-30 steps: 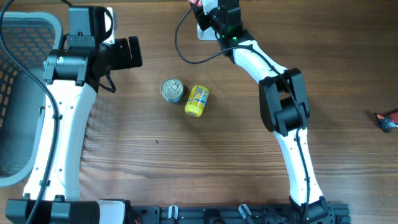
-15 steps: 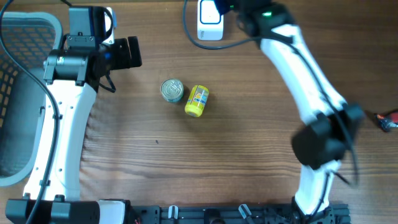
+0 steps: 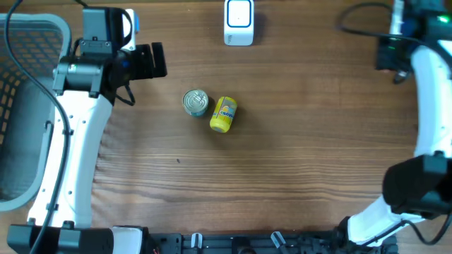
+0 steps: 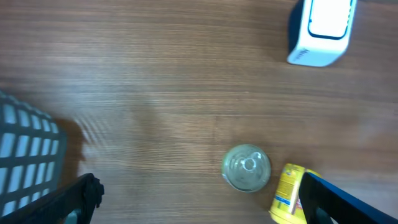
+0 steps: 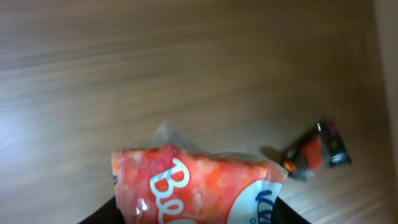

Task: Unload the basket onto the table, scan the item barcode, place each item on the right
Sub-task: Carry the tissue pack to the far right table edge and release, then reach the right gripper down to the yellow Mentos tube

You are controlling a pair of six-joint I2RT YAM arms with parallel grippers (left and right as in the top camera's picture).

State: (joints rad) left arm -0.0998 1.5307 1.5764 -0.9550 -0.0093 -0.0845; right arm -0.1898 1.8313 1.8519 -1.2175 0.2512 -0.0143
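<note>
**Once clear of the scanner (image 3: 239,21), swings to far right with item**

Clamped shut on red-orange packet (image 5: 193,186) in right gripper (image 3: 390,51). Gone from top centre a second ago, now over table's (image 3: 282,176) right edge, near small red-black item (image 5: 314,152). Reads as scan pass finished, drop-off next. Left gripper (image 3: 154,61) spread wide, empty, unmoved beside can (image 3: 195,102) and yellow tin (image 3: 223,114).

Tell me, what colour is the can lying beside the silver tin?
The can is yellow with a blue label; the overhead view shows it best.
</note>
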